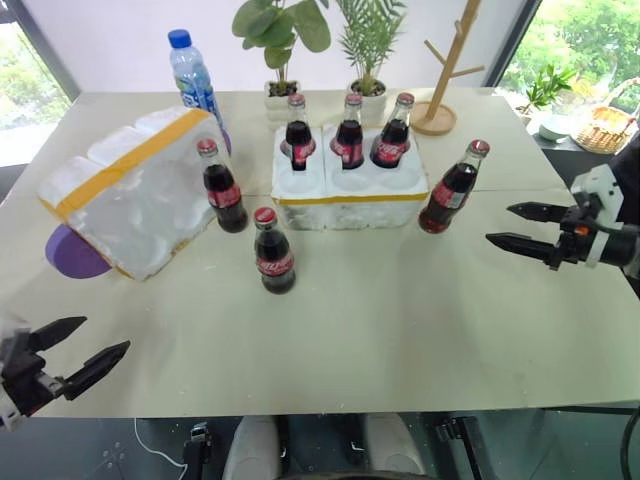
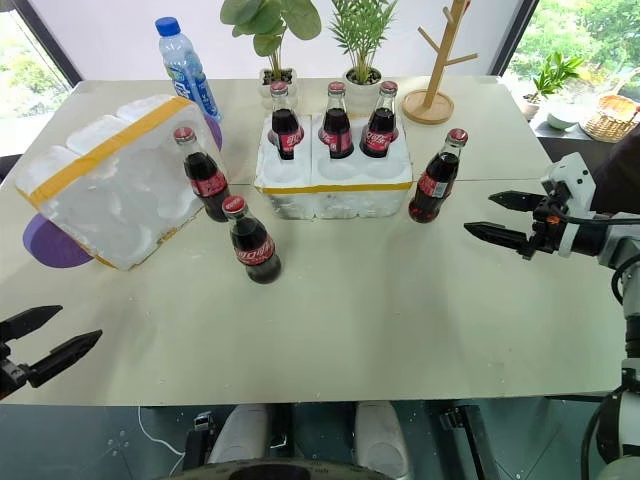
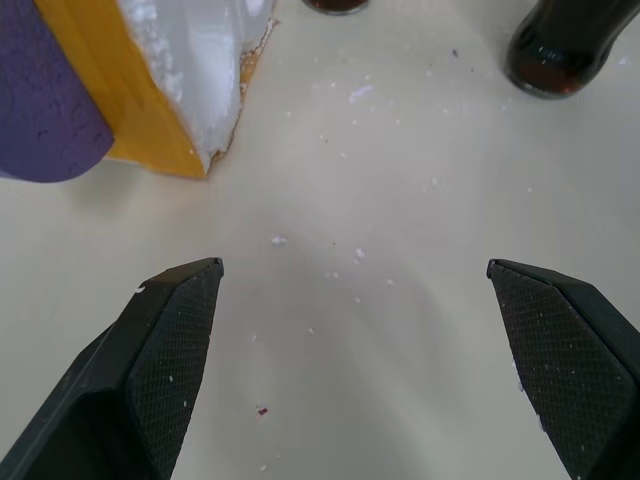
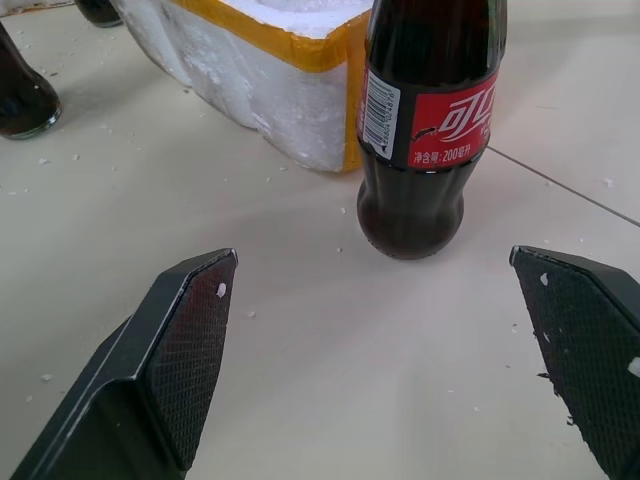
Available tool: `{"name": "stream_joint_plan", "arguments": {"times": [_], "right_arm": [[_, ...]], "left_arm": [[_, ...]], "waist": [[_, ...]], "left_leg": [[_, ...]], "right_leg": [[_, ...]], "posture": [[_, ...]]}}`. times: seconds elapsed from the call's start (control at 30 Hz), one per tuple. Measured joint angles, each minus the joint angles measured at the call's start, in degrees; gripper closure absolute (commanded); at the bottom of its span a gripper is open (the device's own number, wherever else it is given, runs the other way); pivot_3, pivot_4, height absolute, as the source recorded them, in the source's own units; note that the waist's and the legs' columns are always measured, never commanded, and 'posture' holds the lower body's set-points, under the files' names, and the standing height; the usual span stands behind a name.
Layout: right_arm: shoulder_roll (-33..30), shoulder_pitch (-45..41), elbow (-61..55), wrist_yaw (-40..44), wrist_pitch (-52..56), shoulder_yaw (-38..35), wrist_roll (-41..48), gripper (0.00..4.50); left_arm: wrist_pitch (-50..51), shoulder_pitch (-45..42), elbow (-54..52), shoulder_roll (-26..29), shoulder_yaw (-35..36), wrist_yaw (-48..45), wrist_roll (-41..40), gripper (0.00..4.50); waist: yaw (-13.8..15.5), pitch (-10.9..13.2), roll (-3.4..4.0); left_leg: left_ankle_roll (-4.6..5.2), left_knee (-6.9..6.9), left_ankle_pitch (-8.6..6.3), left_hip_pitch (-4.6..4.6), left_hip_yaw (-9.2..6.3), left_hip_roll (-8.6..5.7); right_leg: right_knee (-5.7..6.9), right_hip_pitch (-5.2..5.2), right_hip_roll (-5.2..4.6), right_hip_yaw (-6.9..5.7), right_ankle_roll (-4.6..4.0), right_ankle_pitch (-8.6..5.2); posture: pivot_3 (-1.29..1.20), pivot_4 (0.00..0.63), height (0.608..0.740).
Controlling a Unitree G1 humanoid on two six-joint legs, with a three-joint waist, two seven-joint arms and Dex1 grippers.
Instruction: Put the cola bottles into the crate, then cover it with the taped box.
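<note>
Crate point(image 1: 350, 205) at table point(image 1: 400, 330) centre-rear, 3 cola bottles point(image 1: 349, 132) in its back wells. 1 bottle point(image 1: 453, 187) just right of crate, 2 point(image 1: 221, 186) left and front-left. Taped box point(image 1: 130, 190) tilted at far left; water bottle point(image 1: 193, 76) behind it. Plants point(image 1: 281, 50) behind crate.

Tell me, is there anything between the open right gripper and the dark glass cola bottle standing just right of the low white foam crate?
Nothing visible. The right gripper is open and faces the dark glass cola bottle across bare table. The low white foam crate stands beside the bottle, on its far side, not in the path.
</note>
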Motion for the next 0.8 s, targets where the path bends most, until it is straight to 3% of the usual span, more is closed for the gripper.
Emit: {"name": "stream_joint_plan", "arguments": {"times": [0.8], "right_arm": [[1.7, 0.8, -0.2, -2.2, -0.5, 0.0, -0.7, 0.0]], "left_arm": [[-0.6, -3.2, 1.5, -1.1, -3.5, 1.0, 3.5, 0.06]], "waist": [[0.0, 0.0, 0.01]], "left_leg": [[0.0, 0.08, 0.01, 0.07, 0.0, -0.01]], "right_leg": [[0.09, 0.07, 0.04, 0.0, 0.01, 0.01]], "posture": [[0.0, 0.15, 0.74]]}}
